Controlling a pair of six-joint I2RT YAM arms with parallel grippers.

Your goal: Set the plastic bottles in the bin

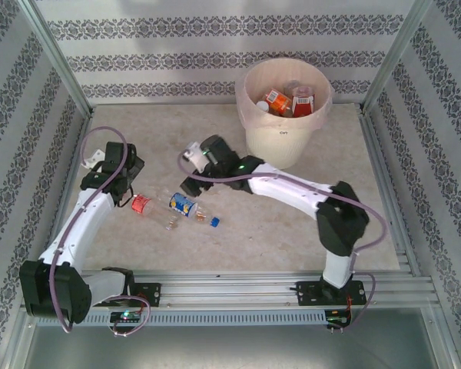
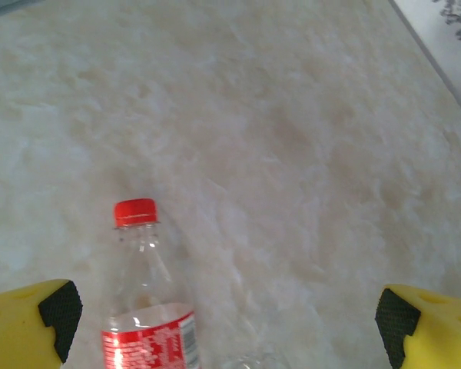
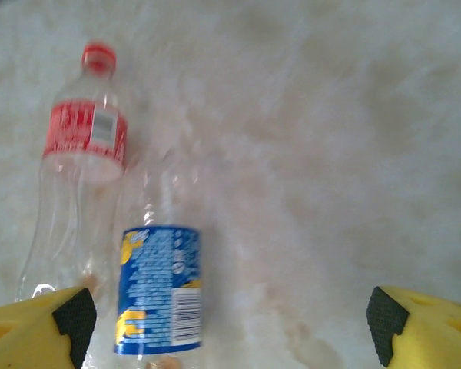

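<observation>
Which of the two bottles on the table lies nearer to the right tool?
The bottle with the blue label, close beside one finger of the right tool; the bottle with the red label lies farther.

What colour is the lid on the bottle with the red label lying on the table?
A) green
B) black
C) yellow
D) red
D: the red-label bottle lying on the table has a bright red cap on its neck.
</observation>
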